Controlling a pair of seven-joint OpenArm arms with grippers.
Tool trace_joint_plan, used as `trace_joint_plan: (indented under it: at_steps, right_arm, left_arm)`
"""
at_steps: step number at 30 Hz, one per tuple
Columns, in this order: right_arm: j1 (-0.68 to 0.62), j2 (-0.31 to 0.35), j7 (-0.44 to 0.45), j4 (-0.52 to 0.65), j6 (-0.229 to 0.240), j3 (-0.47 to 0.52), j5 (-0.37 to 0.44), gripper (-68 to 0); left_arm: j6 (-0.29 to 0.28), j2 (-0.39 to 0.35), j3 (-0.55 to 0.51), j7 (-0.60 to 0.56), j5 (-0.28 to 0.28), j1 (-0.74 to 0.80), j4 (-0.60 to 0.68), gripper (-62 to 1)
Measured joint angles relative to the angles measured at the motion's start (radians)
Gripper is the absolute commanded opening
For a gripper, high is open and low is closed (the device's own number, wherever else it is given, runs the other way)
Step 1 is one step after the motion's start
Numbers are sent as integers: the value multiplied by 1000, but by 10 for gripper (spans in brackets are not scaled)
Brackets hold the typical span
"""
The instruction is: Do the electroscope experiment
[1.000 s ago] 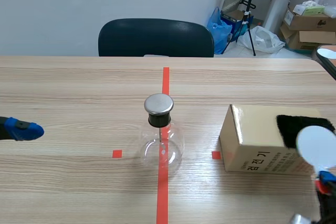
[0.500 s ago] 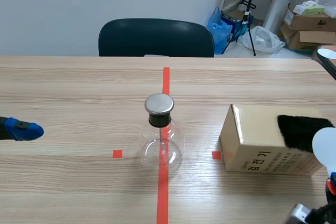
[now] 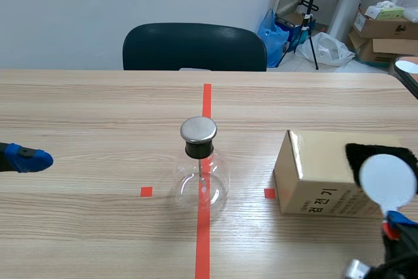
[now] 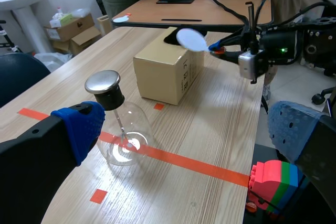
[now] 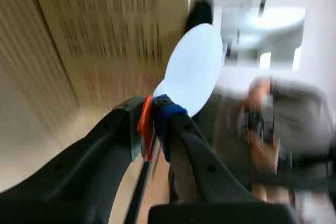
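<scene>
Right gripper (image 5: 150, 121) was clenched on a white disc paddle (image 3: 388, 181), holding it raised at the near right, just in front of the black fur pad (image 3: 372, 151) on the cardboard box (image 3: 313, 174). Left gripper (image 3: 29, 159) hung at the left edge with fingers spread, holding nothing. Well apart from both, the electroscope flask (image 3: 200, 178) stood on the centre tape line, its metal cap (image 3: 198, 129) untouched. By my judgement the paddle was in hand; whether it was charged could not be told, and bringing it to the cap remained.
</scene>
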Motion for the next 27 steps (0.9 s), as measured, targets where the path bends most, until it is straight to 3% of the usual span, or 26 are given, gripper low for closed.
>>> trace_joint_plan:
  at_steps: [1, 4, 5, 9, 10, 13, 14, 17, 18, 19, 21, 22, 23, 26, 27]
  right_arm:
    - [-2, 3, 6, 0, 1, 8, 0, -665]
    - [-2, 21, 249, 0, 3, 24, -15, -665]
    - [-2, 22, 263, 0, 3, 22, -20, -665]
    - [-2, -3, -38, 0, -4, -1, -16, -665]
    - [-2, 0, -12, 0, 0, 7, -8, -665]
    - [-2, 22, 255, 1, 0, 24, -31, -665]
    - [-2, 20, 251, 1, -8, 20, -41, -665]
    - [-2, -9, -19, 1, -4, -4, -34, -665]
    - [-2, -9, -58, 1, -4, 0, -26, -665]
    - [-2, -6, -19, 1, -3, 10, -22, -665]
    - [-2, 13, 204, 1, -5, 26, -38, -665]
    - [-2, 18, 252, 1, -4, 23, -43, -665]
    - [-1, 14, 222, 2, -11, 13, -45, -665]
    - [-2, -12, -71, 3, 5, -5, -27, -665]
    - [-2, -11, -79, 4, 31, 3, -18, -665]
  left_arm:
    - [0, 0, 0, 0, 0, 0, 0, 14]
    - [0, 0, 0, 0, 0, 0, 0, 14]
    - [0, 0, 0, 0, 0, 0, 0, 14]
    - [0, 0, 0, 0, 0, 0, 0, 14]
    - [0, 0, 0, 0, 0, 0, 0, 14]
    - [0, 0, 0, 0, 0, 0, 0, 14]
    - [0, 0, 0, 0, 0, 0, 0, 14]
    - [0, 0, 0, 0, 0, 0, 0, 14]
    - [0, 0, 0, 0, 0, 0, 0, 14]
    - [0, 0, 0, 0, 0, 0, 0, 14]
    - [0, 0, 0, 0, 0, 0, 0, 14]
    - [0, 0, 0, 0, 0, 0, 0, 14]
    - [0, 0, 0, 0, 0, 0, 0, 14]
    - [0, 0, 0, 0, 0, 0, 0, 14]
    - [0, 0, 0, 0, 0, 0, 0, 14]
